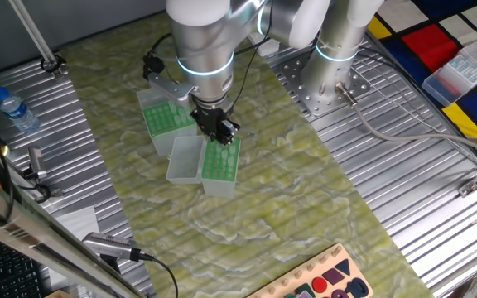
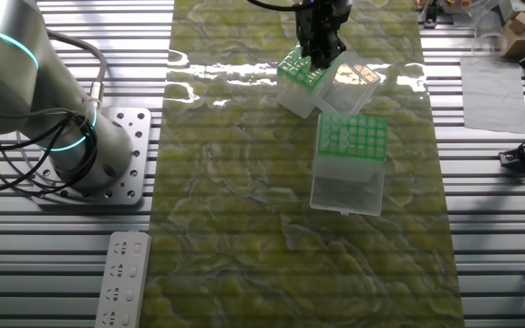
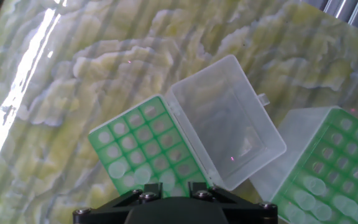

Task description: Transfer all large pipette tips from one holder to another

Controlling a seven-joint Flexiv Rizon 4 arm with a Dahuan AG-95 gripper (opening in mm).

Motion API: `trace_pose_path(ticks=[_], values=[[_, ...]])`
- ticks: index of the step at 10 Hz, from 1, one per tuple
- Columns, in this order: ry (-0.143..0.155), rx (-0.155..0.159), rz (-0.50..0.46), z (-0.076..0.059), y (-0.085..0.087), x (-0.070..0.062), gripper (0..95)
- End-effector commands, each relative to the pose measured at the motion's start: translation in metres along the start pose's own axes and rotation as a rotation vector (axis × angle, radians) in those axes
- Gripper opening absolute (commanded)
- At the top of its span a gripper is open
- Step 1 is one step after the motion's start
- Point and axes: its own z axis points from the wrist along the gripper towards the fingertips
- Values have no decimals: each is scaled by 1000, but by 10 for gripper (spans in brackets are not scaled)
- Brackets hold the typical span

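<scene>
Two holders under your pincer; jaws partly open. Near holder directly below, open lid beside: off-centre descent clips lid, shifts box, spills tips.

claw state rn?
Claw: partly open. It hangs over the green tip rack.

Translucent plastic lid; glossy mat.
</scene>
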Motion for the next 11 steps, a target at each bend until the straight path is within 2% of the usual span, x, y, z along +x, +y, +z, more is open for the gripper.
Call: trace_pose_path(ticks=[1, 5, 8, 11], values=[[1, 0, -1, 1, 0, 0, 380], [1, -1, 0, -1, 1, 0, 380], [6, 11, 5, 5, 6, -5, 380], [9, 11, -1, 5, 6, -4, 380]])
